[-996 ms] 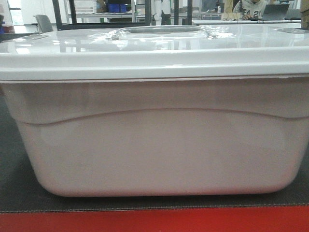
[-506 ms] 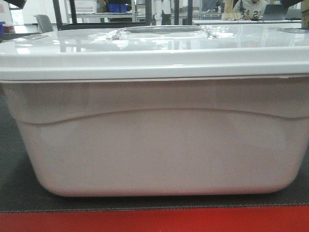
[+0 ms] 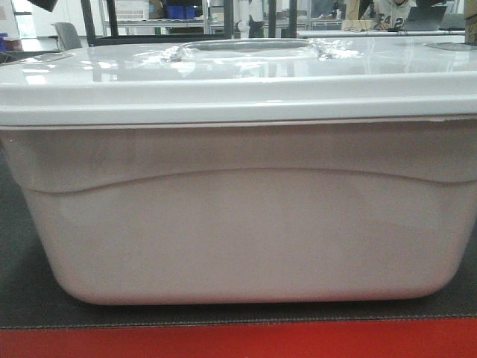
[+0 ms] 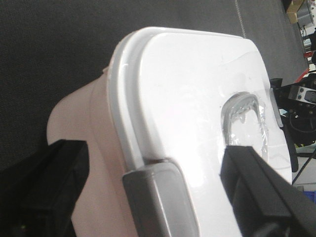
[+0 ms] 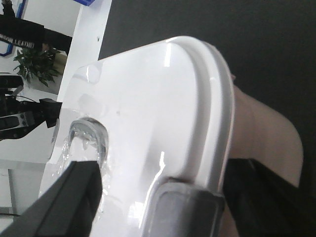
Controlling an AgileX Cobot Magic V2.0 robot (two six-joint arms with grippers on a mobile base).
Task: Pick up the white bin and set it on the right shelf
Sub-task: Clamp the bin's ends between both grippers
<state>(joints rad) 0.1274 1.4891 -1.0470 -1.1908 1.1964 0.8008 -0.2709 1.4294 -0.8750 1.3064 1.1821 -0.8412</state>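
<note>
White bin (image 3: 238,224) sits lidded on a dark mat (image 3: 19,298), close before the front camera. Left gripper (image 4: 150,163) and right gripper (image 5: 163,173) each gape wide astride one end, by a grey latch (image 4: 158,202), holding nothing. The bin looks bulky and stiff, its glossy lid probably slippery; it is best lifted under both end rims together.

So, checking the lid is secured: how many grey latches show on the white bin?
2. One grey latch on the white bin's end in the left wrist view, another on the opposite end in the right wrist view. Others may be hidden.
</note>
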